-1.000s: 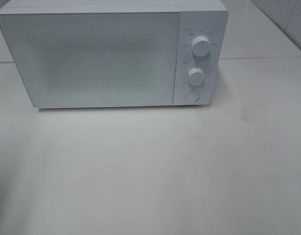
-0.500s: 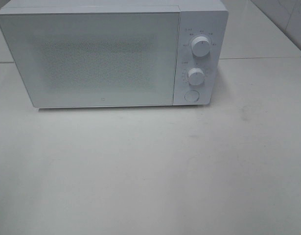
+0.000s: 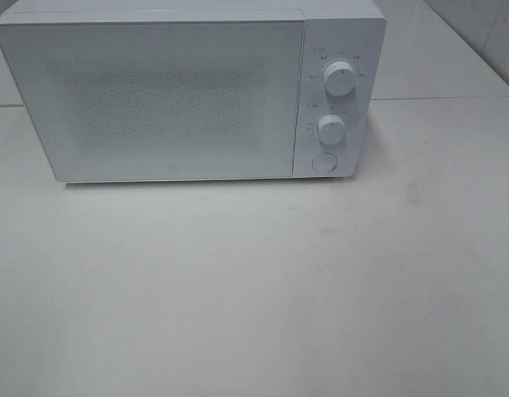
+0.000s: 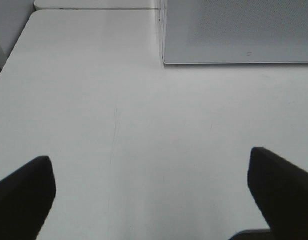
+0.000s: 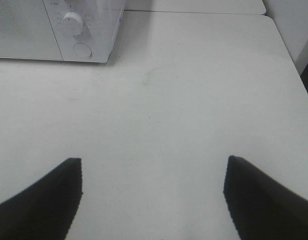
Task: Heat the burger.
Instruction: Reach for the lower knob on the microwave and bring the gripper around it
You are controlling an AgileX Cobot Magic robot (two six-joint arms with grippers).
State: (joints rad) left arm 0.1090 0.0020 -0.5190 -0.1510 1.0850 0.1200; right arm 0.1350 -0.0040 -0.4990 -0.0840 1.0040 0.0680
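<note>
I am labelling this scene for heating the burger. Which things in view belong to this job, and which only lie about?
Job: microwave, door shut; upper knob; lower knob; left tool and right tool, both open, empty. The burger is not in view.
Lying about: nothing on the table.

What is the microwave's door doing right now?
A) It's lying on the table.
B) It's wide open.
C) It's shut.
C: the microwave's door sits flat and flush next to the control panel, with no gap showing.
</note>
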